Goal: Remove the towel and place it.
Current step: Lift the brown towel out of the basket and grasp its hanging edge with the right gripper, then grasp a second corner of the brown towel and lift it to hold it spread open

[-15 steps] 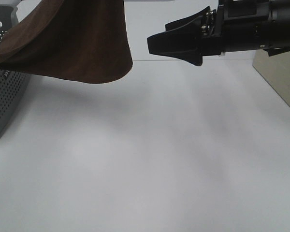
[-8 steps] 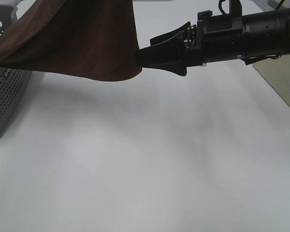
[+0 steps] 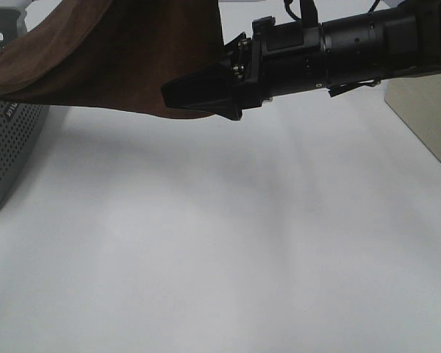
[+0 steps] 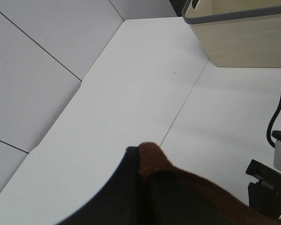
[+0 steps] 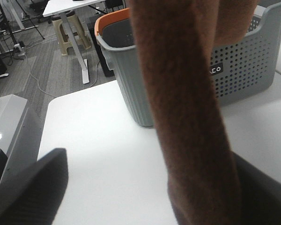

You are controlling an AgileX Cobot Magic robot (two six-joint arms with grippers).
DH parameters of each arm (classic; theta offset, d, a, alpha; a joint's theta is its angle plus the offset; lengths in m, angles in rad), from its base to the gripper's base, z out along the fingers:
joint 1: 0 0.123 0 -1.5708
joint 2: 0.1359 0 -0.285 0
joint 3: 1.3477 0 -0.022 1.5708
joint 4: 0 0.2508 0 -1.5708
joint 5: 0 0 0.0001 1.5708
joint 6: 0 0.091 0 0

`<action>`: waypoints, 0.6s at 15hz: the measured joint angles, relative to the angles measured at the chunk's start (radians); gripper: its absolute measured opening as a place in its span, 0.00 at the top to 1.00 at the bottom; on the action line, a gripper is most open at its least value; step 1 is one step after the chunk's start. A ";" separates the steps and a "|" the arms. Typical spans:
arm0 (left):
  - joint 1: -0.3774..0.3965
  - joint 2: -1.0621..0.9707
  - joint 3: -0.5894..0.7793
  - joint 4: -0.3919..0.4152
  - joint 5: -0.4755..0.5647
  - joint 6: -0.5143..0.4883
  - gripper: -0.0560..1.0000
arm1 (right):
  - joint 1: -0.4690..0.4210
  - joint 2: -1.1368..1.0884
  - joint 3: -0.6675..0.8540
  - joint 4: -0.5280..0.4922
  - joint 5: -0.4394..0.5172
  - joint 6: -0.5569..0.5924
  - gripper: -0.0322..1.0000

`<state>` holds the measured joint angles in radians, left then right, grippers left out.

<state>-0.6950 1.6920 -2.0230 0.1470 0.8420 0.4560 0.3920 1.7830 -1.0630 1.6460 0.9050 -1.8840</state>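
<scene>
Right tool [image 5: 150, 168]: jaws stand wide, one finger on each side of the hanging towel [image 3: 125, 59]. The cloth runs down between them. One finger is well clear of it, and nothing shows a clamp.
Left tool [image 4: 139, 161]: closed, with a fold of the towel bunched at its tip, holding the cloth up from above.
Desk [image 3: 220, 243]: white and flat, filling most of the high view.
Towel: dark reddish-brown terry, lifted in the air over the desk's far left part. Its lower hem hangs clear of the surface. Its left end passes over the rim of the grey basket [image 3: 4, 147], and whether it touches there I cannot tell. Its right-hand edge sits inside the right tool's gap.
Right arm [image 3: 360, 51]: black, reaching in from the right side along the desk's far edge, roughly level, with the tool at the towel.
Grey basket: perforated, standing on the desk at its left edge, partly behind the towel.
Beige bin [image 4: 239, 42]: grey-rimmed, by the desk's right edge, well apart from the towel.
</scene>
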 joint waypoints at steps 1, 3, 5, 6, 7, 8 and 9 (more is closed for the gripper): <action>0.000 0.000 0.000 0.000 0.000 0.000 0.95 | 0.003 0.000 0.000 0.000 -0.009 0.000 0.32; 0.000 0.000 0.000 0.000 0.000 0.000 0.95 | 0.003 0.000 0.000 0.000 -0.030 0.004 0.52; 0.000 0.000 0.000 0.000 0.000 0.000 0.95 | 0.003 0.002 0.000 0.000 -0.051 0.004 0.74; 0.000 0.001 0.000 0.000 0.000 0.000 0.95 | 0.003 0.002 0.000 -0.005 -0.050 0.004 0.88; 0.000 0.001 0.000 0.000 0.000 0.000 0.95 | 0.003 0.002 0.000 -0.012 -0.038 0.004 0.96; 0.000 0.001 0.000 0.000 0.000 0.000 0.95 | 0.003 0.002 0.000 -0.015 -0.029 0.004 0.96; 0.000 0.001 0.000 0.000 0.001 0.000 0.95 | 0.003 0.002 0.000 -0.013 -0.027 0.008 0.96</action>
<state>-0.6950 1.6930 -2.0230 0.1470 0.8430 0.4560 0.3950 1.7850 -1.0630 1.6330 0.8780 -1.8760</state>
